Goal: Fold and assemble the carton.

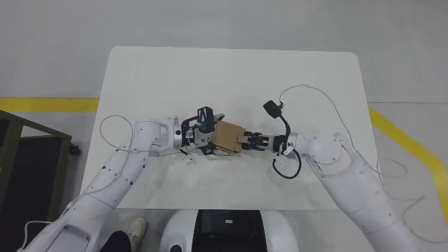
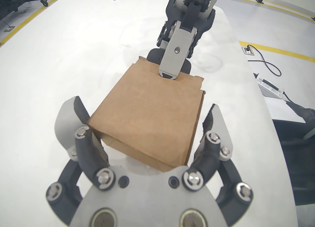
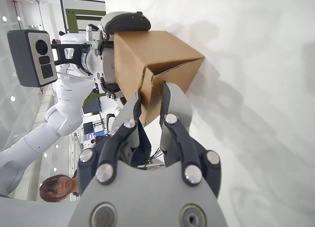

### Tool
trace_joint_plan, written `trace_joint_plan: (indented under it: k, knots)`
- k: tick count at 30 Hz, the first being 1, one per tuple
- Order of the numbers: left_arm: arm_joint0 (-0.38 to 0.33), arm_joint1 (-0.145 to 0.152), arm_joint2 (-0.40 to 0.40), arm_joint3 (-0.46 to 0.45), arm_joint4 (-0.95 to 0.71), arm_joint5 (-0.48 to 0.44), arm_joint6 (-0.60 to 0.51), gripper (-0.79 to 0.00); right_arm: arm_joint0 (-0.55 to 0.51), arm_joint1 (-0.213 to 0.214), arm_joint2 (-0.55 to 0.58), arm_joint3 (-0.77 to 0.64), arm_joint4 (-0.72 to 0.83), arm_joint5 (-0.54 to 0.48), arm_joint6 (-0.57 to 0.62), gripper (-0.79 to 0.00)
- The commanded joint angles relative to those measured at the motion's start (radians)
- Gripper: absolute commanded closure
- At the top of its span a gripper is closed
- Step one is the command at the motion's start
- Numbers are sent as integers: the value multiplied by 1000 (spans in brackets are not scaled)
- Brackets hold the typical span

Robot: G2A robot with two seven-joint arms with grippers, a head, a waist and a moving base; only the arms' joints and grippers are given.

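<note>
My left gripper point(image 2: 145, 103) is open around carton point(image 1: 227, 137) sides, right gripper point(image 3: 151, 91) pinches end flap point(image 3: 147, 81) narrow. Body squared, ends unfolded; halfway, I reckon.

The right pincer point(image 3: 151, 95) pinches an open end flap of the brown carton point(image 3: 157, 51), the left pincer point(image 3: 123, 58) open around its far end, by the white counter point(image 3: 246, 41).

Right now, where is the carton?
In the top view, the carton is at the near middle of the table: the left gripper is open around one end, the right gripper pinches the opposite edge.
</note>
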Motion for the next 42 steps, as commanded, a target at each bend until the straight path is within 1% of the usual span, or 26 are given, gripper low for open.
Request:
trace_joint_plan:
  k: [1,8,9,11,20,22,29,31,33,34,42]
  knots:
    - [0,0,0,0,0,0,0,-785,3,-1,-4,-3,-5,4,-1,-154]
    - [-2,0,-1,9,-1,0,2,-785,-3,0,5,-13,-2,0,0,-175]
    - [-3,0,-1,10,0,0,1,-785,-7,1,9,-17,-3,0,2,-200]
    - [-3,0,-1,10,-1,0,1,-785,-17,4,18,-28,-4,-2,7,-225]
    - [-4,0,-1,13,-2,2,0,-785,-54,13,56,-59,0,-6,8,-231]
    - [-5,0,-2,15,-2,2,-2,-785,-58,14,59,-61,-1,-6,9,-222]
    - [-5,0,-4,22,-4,4,-1,-785,-85,20,72,-66,-8,-9,11,-123]
    - [-4,0,-4,22,-4,4,-1,-785,-92,21,77,-64,-4,-10,9,-77]
    - [-5,0,-3,23,-3,3,-1,-785,-95,21,80,-64,0,-13,10,-9]
    - [-5,0,-2,24,-5,1,1,-785,-96,21,80,-65,1,-14,10,0]
    - [-6,-1,-1,26,-5,1,2,-785,-85,16,57,-65,6,-17,17,0]
